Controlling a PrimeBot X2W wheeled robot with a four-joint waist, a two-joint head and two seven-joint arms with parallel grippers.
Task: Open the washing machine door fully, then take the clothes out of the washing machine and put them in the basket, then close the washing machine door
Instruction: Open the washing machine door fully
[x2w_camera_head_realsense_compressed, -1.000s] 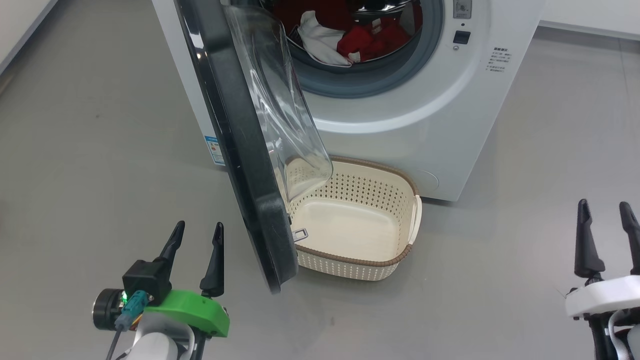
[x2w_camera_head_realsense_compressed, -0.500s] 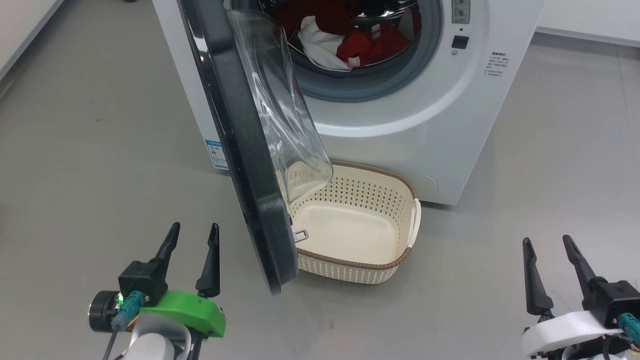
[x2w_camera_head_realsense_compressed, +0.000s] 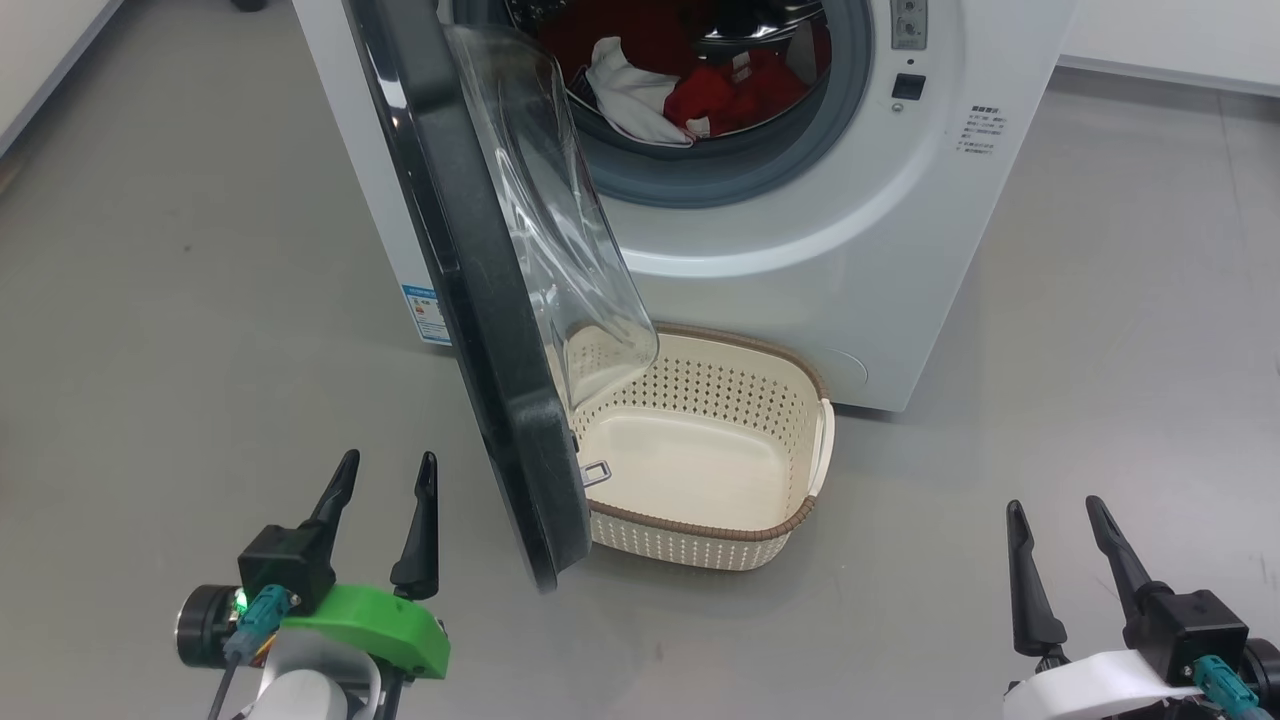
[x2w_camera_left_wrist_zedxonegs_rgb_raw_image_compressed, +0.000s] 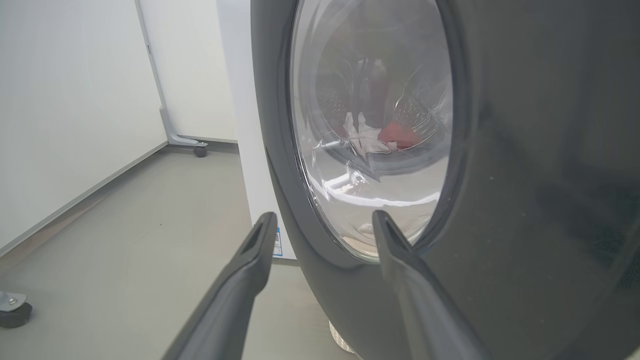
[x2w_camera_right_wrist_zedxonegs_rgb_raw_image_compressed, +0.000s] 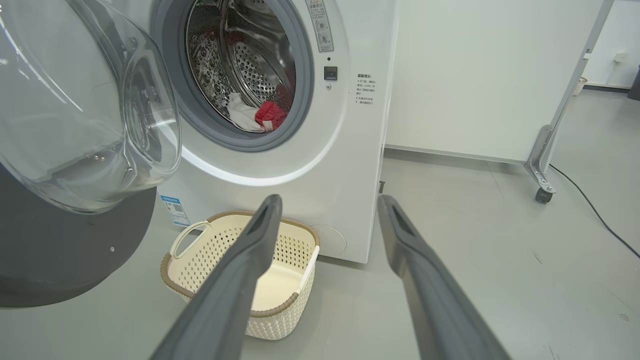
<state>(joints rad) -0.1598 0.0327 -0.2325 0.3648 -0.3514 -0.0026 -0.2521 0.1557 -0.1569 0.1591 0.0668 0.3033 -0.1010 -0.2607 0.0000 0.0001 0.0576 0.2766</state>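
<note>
- Shifted since a second ago: right gripper (x2w_camera_head_realsense_compressed: 1056, 503), now lower and further inward in the head view, though partly through camera drift; jaws spread, holding nothing.
- Likewise released and empty: left gripper (x2w_camera_head_realsense_compressed: 390, 457), just beside the outer face of the washing machine door (x2w_camera_head_realsense_compressed: 480, 300), apparently not touching.
- Door roughly half swung, glass bowl hanging over the basket (x2w_camera_head_realsense_compressed: 700, 527); basket empty, on the floor just in front of the washing machine (x2w_camera_head_realsense_compressed: 800, 270).
- Clothes (x2w_camera_head_realsense_compressed: 735, 100) inside the drum.
- Likely step: opening the door fully. Next move probably calls for the left gripper to close and reach forward on the door's outer side.
</note>
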